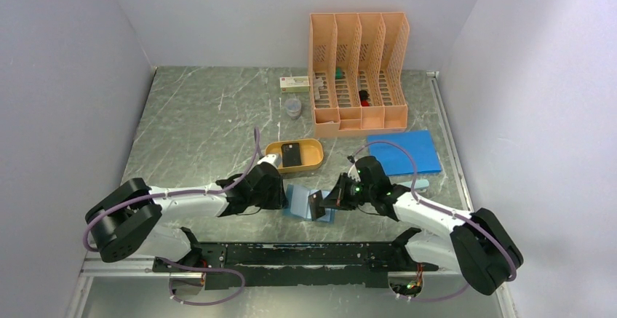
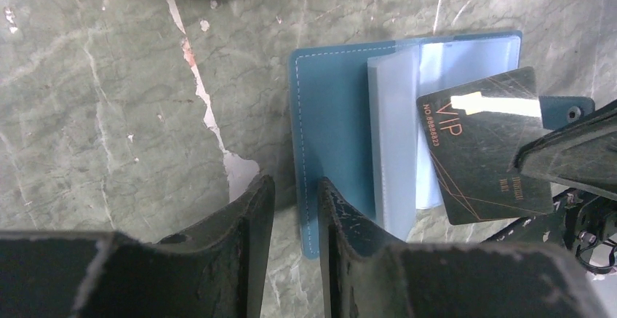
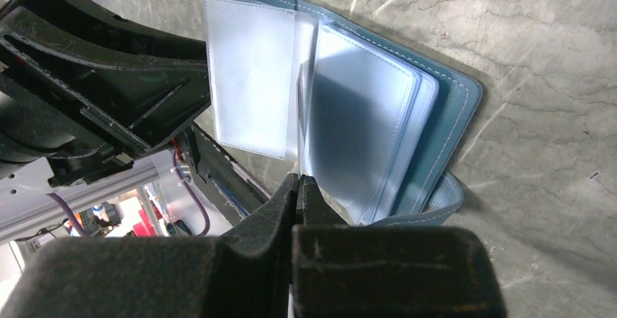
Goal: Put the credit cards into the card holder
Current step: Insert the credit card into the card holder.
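Two cards: our right gripper (image 3: 299, 184) pinches one card (image 2: 484, 150) over the open holder (image 2: 331, 129) mid-frame; another card (image 1: 291, 154) lies in the tray (image 1: 314, 161) above. Our left gripper (image 2: 295, 191), jaws barely parted, straddles the holder's left edge.

Card holder (image 2: 331, 129): left edge hid behind left gripper (image 2: 295, 191).
Credit card (image 2: 476, 165): one corner sat under right gripper (image 3: 299, 187).
Rack contents (image 1: 364, 98): were too small, possibly stationery.

Robot lab test cell: bare white panel walls (image 1: 65, 78) boxing a marble-look surface (image 1: 196, 136), black mounting rail (image 1: 291, 254).
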Tool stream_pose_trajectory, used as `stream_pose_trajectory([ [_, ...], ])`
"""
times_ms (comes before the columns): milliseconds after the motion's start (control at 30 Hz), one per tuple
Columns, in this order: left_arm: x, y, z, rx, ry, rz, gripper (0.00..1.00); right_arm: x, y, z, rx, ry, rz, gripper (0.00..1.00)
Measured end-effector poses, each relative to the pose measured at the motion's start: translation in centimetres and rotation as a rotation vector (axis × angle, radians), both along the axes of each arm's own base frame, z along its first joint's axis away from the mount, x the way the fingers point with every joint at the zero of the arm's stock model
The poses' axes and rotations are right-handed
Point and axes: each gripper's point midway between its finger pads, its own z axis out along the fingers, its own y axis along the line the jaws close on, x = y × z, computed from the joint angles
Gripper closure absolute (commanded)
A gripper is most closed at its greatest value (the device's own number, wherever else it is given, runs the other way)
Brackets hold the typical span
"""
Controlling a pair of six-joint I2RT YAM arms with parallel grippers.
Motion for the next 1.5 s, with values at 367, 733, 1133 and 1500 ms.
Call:
stream_pose_trajectory([
  [367,0.1,-0.2,-0.1,-0.021,-0.01,0.009,0.7,0.3,0.4,-0.5,0.012,0.02,-0.007,1.0],
  [733,0.1,-0.2,-0.2,-0.04,-0.007,0.024,0.76,0.2,0.9,-1.1,0.031,0.044,-0.012,1.0],
  [1133,0.2,-0.1,-0.4,-0.043,-0.001,0.044,0.82,0.4,1.0,-2.2,0.041,0.065,-0.055,1.0],
  [1500,0.3,-0.3,-0.5,-0.05,0.002,0.054,0.86,0.7,1.6,-2.3,0.052,0.046,-0.053,1.0],
])
